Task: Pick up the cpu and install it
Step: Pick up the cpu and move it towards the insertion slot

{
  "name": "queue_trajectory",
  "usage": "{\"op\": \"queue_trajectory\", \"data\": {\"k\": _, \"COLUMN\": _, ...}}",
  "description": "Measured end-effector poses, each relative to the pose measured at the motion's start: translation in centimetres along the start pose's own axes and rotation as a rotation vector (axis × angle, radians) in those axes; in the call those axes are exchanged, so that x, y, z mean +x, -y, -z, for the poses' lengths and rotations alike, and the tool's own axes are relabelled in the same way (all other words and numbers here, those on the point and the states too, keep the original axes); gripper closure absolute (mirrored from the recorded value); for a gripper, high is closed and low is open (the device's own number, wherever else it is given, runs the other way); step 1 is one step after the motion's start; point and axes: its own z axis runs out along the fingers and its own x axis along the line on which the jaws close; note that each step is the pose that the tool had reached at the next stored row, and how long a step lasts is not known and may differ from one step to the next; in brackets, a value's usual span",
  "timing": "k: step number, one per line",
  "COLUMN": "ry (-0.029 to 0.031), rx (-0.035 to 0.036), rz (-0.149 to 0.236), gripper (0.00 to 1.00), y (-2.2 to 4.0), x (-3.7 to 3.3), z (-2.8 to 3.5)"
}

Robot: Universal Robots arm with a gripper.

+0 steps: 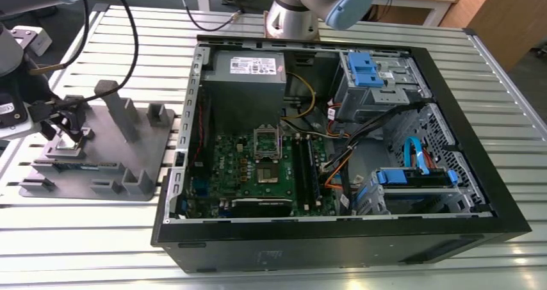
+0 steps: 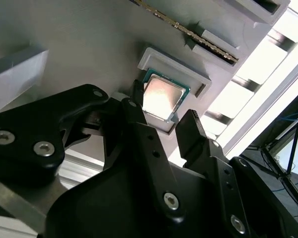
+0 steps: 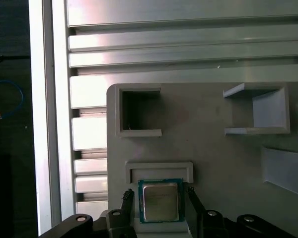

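first wrist view shows one cpu (image 3: 161, 202) between two fingers (image 3: 127, 199) of the released end effector (image 3: 158, 192).

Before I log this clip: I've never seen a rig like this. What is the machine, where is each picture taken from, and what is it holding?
It is two robot arms on a slatted metal table. The exterior view is taken from off the arms. It shows an open computer case with its motherboard socket and, toward that view's left, a grey plastic tray. The two wrist views ride on one arm and look past its gripper. Both show the cpu, a small silver square, lying in a pocket of the tray. The fingers are open, one on each side of it. Nothing is lifted yet.
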Motion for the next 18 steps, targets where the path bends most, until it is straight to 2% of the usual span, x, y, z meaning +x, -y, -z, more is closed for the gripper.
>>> {"op": "queue_trajectory", "data": {"k": 8, "ry": 0.0000, "rx": 0.0003, "rz": 0.000, "gripper": 0.47, "y": 0.00, "x": 0.00, "z": -0.01}}
{"op": "queue_trajectory", "data": {"k": 10, "ry": 0.0000, "rx": 0.0004, "rz": 0.000, "gripper": 0.46, "y": 0.00, "x": 0.00, "z": -0.02}}
{"op": "queue_trajectory", "data": {"k": 11, "ry": 0.0000, "rx": 0.0004, "rz": 0.000, "gripper": 0.40, "y": 0.00, "x": 0.00, "z": -0.02}}
{"op": "queue_trajectory", "data": {"k": 12, "ry": 0.0000, "rx": 0.0005, "rz": 0.000, "gripper": 0.40, "y": 0.00, "x": 0.00, "z": -0.02}}
{"op": "queue_trajectory", "data": {"k": 18, "ry": -0.0006, "rx": 0.0012, "rz": 0.000, "gripper": 0.40, "y": 0.01, "x": -0.27, "z": -0.51}}
